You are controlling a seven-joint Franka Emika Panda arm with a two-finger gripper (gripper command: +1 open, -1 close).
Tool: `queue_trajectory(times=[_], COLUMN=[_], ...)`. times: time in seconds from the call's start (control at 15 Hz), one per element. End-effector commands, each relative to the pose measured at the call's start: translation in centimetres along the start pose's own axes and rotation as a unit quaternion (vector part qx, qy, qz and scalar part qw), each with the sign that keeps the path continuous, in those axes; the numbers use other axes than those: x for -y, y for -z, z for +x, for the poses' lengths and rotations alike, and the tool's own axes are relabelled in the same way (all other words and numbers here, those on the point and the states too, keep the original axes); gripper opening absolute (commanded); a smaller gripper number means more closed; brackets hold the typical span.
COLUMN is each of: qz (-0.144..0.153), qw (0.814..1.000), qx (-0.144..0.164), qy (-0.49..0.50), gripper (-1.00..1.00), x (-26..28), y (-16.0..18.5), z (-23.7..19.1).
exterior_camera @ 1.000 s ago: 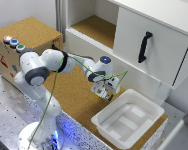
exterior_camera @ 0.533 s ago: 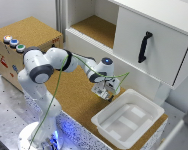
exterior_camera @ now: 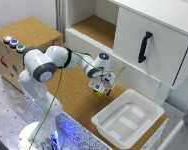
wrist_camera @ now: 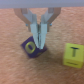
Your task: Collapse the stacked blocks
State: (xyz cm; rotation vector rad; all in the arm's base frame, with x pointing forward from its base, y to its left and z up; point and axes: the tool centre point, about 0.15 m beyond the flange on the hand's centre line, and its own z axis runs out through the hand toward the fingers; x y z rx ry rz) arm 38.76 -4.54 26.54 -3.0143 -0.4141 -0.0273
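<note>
Blocks: two seen, one purple block (wrist_camera: 34, 47), one yellow block (wrist_camera: 73, 54), apart on the cork table (exterior_camera: 76, 97).
Hand (wrist_camera: 39, 41): fingers closed together, above the purple block.

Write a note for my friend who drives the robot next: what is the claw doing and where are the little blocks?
Gripper: pointing down over the cork board, fingers close together, right over a dark block; I cannot tell if it pinches anything.
Blocks: the wrist view shows a dark purple block with a yellow letter under the fingertips and a yellow block with a dark T lying apart beside it, both on the cork.
Done: those two are not stacked now.
Left: check for any other blocks still stacked; the exterior view hides them behind the gripper. The white tray sits nearby.
</note>
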Motion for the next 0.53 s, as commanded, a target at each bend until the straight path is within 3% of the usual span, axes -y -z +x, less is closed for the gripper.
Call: queue_trajectory(times=[0.0, 0.27, 0.33, 0.47], qz=[-0.01, -0.041, -0.053, -0.075], qw=[1.0, 0.998, 0.998, 0.996], qx=[-0.006, -0.034, -0.037, -0.049], qy=[-0.002, -0.016, -0.02, -0.03], gripper=[-1.0, -1.0, 1.0, 1.0], x=[4.3, 2.0, 1.3, -0.2], y=[2.7, 3.2, 3.5, 4.3], z=[-1.5, -0.4, -0.5, -0.8])
